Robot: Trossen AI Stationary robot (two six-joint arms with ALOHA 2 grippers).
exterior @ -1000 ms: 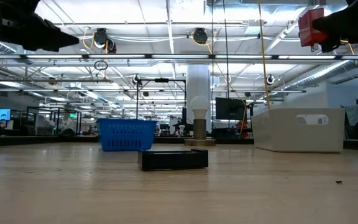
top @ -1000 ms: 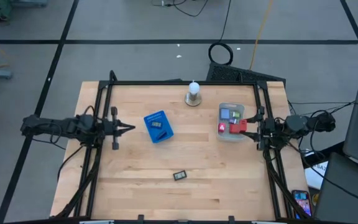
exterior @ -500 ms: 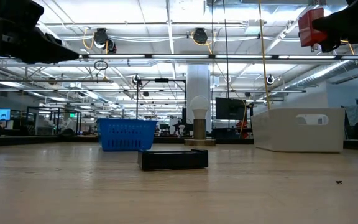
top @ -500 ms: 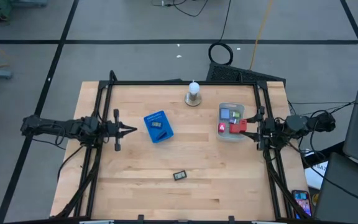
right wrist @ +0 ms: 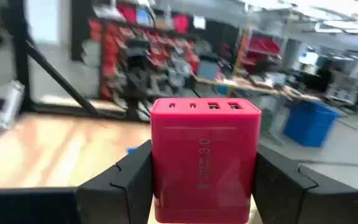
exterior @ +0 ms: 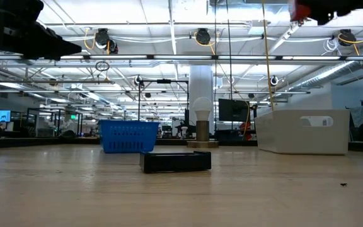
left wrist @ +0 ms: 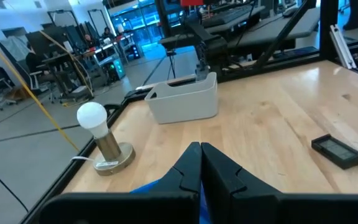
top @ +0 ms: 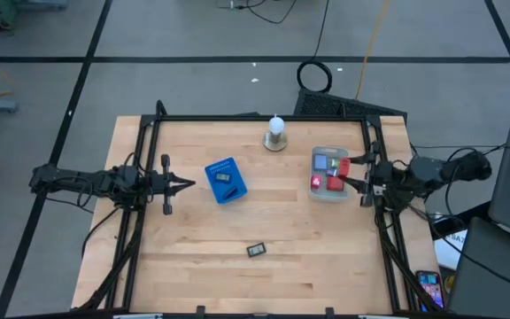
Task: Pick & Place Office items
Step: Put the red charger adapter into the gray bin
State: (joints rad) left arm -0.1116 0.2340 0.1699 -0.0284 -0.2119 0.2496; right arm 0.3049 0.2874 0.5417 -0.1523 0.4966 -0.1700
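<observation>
Above the white bin (top: 329,190), right hand (right wrist: 202,180) grips red charger (right wrist: 204,158) upright.

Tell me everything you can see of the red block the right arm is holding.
The red block is a boxy, matte plastic-looking charger with four small ports in a row on its end face and faint "3.0" lettering on its side. The right tool clamps it by two opposite sides, holding it in the air above the pale bin at the table's right edge.

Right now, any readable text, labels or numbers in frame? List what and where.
"3.0": on the front face of the red charger block held in the right end effector; the smaller print beside it is too blurred to read.
Label on the bulb base: too small to read.
Nothing else legible in any view.
</observation>
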